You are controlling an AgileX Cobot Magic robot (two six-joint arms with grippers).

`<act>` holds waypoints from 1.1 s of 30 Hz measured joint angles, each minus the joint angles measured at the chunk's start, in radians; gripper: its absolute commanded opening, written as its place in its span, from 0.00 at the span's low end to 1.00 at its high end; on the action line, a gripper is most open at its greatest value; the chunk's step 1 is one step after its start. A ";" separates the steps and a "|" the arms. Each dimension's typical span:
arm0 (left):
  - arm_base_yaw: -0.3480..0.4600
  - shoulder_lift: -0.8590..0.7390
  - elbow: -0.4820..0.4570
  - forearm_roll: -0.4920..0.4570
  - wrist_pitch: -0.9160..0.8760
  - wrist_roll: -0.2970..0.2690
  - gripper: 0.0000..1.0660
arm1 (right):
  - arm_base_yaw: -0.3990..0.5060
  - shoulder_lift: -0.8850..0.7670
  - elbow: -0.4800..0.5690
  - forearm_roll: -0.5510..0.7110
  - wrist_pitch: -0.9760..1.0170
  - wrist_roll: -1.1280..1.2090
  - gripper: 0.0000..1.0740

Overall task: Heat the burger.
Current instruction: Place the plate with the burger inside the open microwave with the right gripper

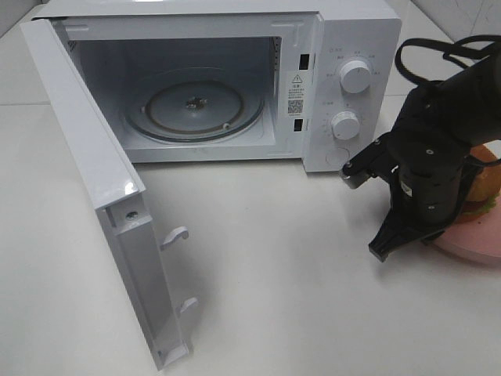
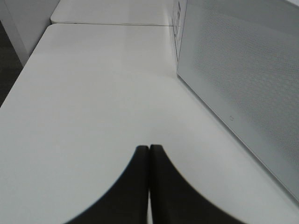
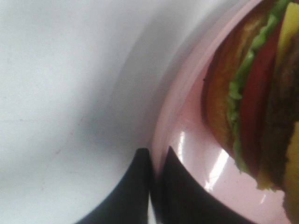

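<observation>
The round burger (image 1: 487, 182), with a golden-brown bun over green, red, yellow and dark layers, sits on a glossy pink round plate (image 1: 470, 239) at 3 o'clock in the high view. That puts it toward 4 o'clock from the dial panel of the boxy white microwave oven (image 1: 344, 39). The right gripper (image 3: 155, 156) is clenched on the plate's raised rim, with one black finger outside the lip and the other on the glazed inner face. The left gripper (image 2: 149, 148) is closed on nothing and hangs over the white tabletop (image 1: 274, 274).

The main risk is the grip. A pinch on one edge leaves the plate's weight hanging away from the fingers, so a lift could tip the plate and slide the burger off the far side. The smooth glaze could also slip out of the pinch. The plate could knock the oven's front frame on its way toward 10 o'clock and the round glass turntable (image 1: 196, 110).

Only the right wrist camera shows the rim between the fingers, though the blur makes it hard to say how deep they reach. In the high view the arm hides that contact. That view alone shows the cavity open, with the hinged white door (image 1: 86, 164) swung toward 7 o'clock. Only the left wrist camera shows the left gripper.
</observation>
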 measured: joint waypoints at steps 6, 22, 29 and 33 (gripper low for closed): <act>0.000 0.000 0.000 0.000 0.000 0.000 0.00 | 0.000 -0.080 0.000 0.008 0.014 0.000 0.00; 0.000 0.000 0.000 0.000 0.000 0.000 0.00 | 0.000 -0.264 0.022 0.156 0.081 -0.179 0.00; 0.000 0.000 0.000 0.000 0.000 0.000 0.00 | 0.003 -0.339 0.112 0.159 0.067 -0.188 0.00; 0.000 0.000 0.000 0.000 0.000 0.000 0.00 | 0.063 -0.406 0.184 0.142 0.055 -0.191 0.00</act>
